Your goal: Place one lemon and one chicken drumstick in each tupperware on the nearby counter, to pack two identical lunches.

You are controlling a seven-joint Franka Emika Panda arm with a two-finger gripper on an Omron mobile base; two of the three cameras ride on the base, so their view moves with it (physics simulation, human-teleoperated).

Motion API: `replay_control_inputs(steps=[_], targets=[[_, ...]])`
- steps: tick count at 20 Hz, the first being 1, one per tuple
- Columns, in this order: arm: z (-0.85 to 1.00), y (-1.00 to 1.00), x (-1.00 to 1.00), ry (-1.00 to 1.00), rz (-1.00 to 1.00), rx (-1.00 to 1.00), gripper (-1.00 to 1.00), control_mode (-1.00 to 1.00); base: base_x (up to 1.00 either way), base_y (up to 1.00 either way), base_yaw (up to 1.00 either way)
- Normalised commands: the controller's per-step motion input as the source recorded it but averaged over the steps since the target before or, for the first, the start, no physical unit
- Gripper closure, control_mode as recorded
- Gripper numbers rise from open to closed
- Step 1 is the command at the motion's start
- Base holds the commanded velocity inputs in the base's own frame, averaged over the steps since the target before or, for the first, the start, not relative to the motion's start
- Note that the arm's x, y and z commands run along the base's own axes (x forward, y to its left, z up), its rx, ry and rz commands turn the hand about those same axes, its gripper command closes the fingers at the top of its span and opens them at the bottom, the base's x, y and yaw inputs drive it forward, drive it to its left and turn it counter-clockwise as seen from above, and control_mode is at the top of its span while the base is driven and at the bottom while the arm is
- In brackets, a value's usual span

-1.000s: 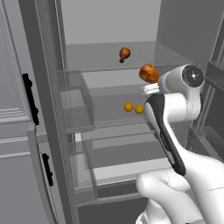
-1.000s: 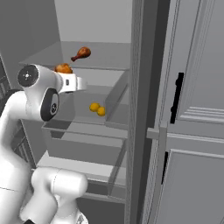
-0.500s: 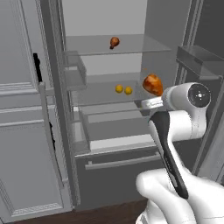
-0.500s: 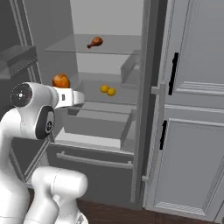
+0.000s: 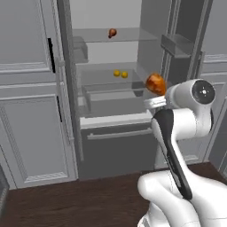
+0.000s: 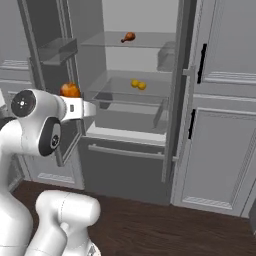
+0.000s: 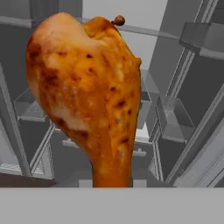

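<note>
I have a chicken drumstick [image 7: 87, 92] clamped in the pincer [image 5: 153, 91], thick end up, bone end down between the fingers. In the hand view it blocks most of the frame; the fingertips themselves show on either side of the bone end, at the bottom. From the left base view the held drumstick sits just above the wrist, in front of the open fridge [image 5: 146, 48], clear of the shelves. Right base view has it [image 6: 70, 90] on top of the hand, beside the left fridge door [image 6: 47, 55].

Inside the fridge: second drumstick [image 5: 112, 33] lies on the upper shelf [image 5: 133, 35], towards the back. Same one in the right base view [image 6: 128, 36]. Two lemons [image 5: 120, 74] sit side by side, touching or nearly so, on the lower shelf. Right base view shows them too [image 6: 138, 85].

Grey cabinet doors [image 5: 31, 111] with black handles [image 5: 51, 55] flank the fridge on both sides. Floor [image 5: 66, 204] is dark wood.
</note>
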Motion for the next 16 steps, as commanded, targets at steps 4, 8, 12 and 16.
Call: replay_control_inputs(steps=[4,8,12,16], targets=[[0.00,0.00,0.00,0.00,0.00,0.00,1.00,1.00,-0.68,0.17,0.18],[0.00,0.00,0.00,0.00,0.00,0.00,1.00,1.00,-0.45,0.16,0.21],[0.00,0.00,0.00,0.00,0.00,0.00,1.00,1.00,-0.64,-0.10,0.16],[0.00,0.00,0.00,0.00,0.00,0.00,1.00,1.00,-0.74,-0.96,-0.13]])
